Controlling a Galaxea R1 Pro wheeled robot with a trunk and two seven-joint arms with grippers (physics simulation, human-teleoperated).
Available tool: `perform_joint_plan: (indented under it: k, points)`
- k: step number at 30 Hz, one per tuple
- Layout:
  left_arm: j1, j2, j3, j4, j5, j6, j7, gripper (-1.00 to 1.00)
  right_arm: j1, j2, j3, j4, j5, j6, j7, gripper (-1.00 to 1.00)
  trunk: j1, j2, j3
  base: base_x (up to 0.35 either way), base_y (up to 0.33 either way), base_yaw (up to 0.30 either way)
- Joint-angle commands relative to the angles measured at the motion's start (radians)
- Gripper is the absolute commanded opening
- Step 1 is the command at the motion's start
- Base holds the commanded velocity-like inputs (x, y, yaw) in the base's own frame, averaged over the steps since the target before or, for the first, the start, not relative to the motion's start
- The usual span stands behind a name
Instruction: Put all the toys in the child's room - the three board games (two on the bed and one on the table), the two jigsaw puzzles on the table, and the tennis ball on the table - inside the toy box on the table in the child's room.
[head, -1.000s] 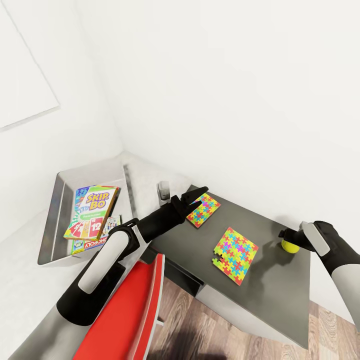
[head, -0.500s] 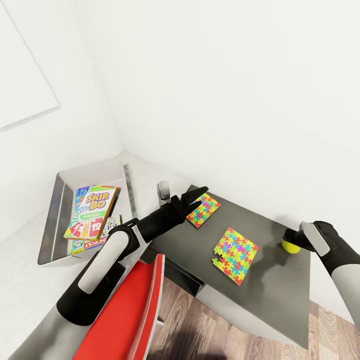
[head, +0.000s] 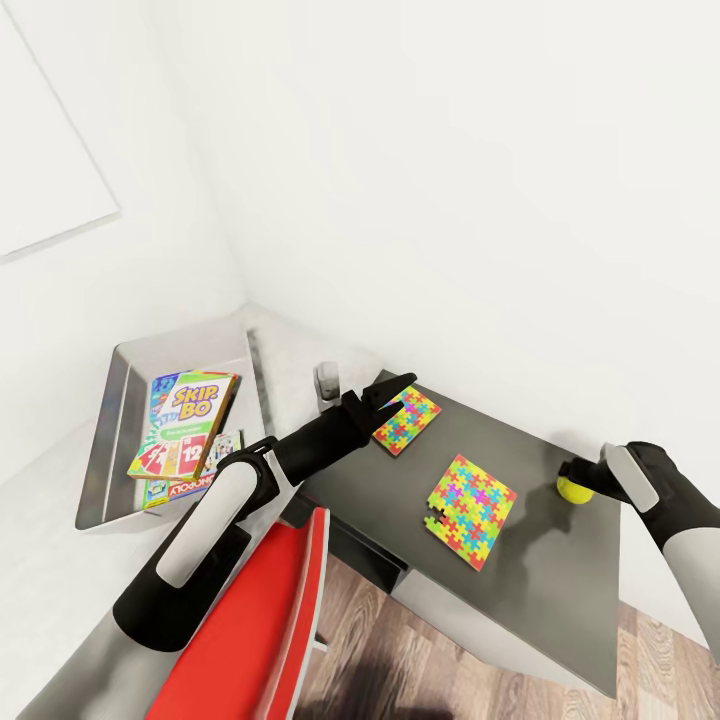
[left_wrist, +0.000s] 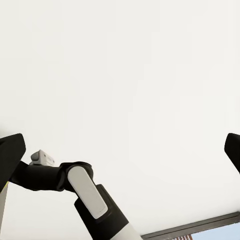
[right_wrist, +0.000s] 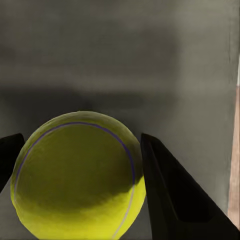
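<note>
The pale grey toy box (head: 112, 400) sits at the left on the pale table (head: 40, 480). It holds the SKIP-BO board game (head: 188, 420) on top of a MONOPOLY box (head: 185, 487). On the lower dark grey desk lie a small jigsaw puzzle (head: 408, 420) and a larger jigsaw puzzle (head: 472, 508). My left gripper (head: 395, 387) hovers open over the small puzzle's near corner, its fingertips (left_wrist: 10, 150) spread wide. At the desk's right end, my right gripper (head: 578, 480) is shut on the tennis ball (head: 572, 488) (right_wrist: 77, 175), and its fingers (right_wrist: 175, 195) touch both sides.
A red chair (head: 265, 620) stands in front of the dark grey desk (head: 540, 590), under my left arm. A small grey camera is mounted on my left arm's wrist. White walls close in behind, and wood-plank floor (head: 450, 670) shows below.
The tennis ball has shifted slightly left and up between my right gripper's fingers. The left arm and the puzzles have not moved.
</note>
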Motion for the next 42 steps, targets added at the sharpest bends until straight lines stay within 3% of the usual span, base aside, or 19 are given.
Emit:
perform_joint_plan:
  k: [1, 28, 34, 38, 42]
  points:
    - [-0.001, 0.000, -0.001, 0.000, 0.004, 0.002, -0.001, 1.00, 0.001, 0.000, 0.004, 0.000, -0.040, -0.003, -0.010, -1.00, 0.001, -0.001, -0.002, 0.000, 0.000, 0.000]
    - [-0.001, 0.000, -0.001, -0.003, 0.004, 0.002, -0.002, 1.00, 0.008, -0.002, 0.005, -0.015, -0.040, -0.001, -0.011, -1.00, 0.001, -0.001, -0.002, 0.000, 0.000, 0.000]
    - [0.001, 0.002, 0.001, -0.003, 0.005, 0.002, 0.006, 1.00, 0.031, -0.011, 0.000, -0.120, -0.044, 0.008, -0.010, -1.00, 0.001, -0.001, -0.002, 0.000, 0.000, 0.000]
    - [0.005, 0.002, 0.001, -0.003, 0.005, 0.002, 0.026, 1.00, 0.081, -0.015, -0.007, -0.219, -0.047, 0.043, -0.009, -1.00, 0.001, -0.001, -0.002, 0.000, 0.000, 0.000]
    - [0.008, 0.002, 0.002, -0.003, 0.005, 0.002, 0.053, 1.00, 0.150, -0.018, -0.018, -0.384, -0.049, 0.116, -0.008, -1.00, 0.001, -0.001, -0.002, 0.000, 0.000, 0.000]
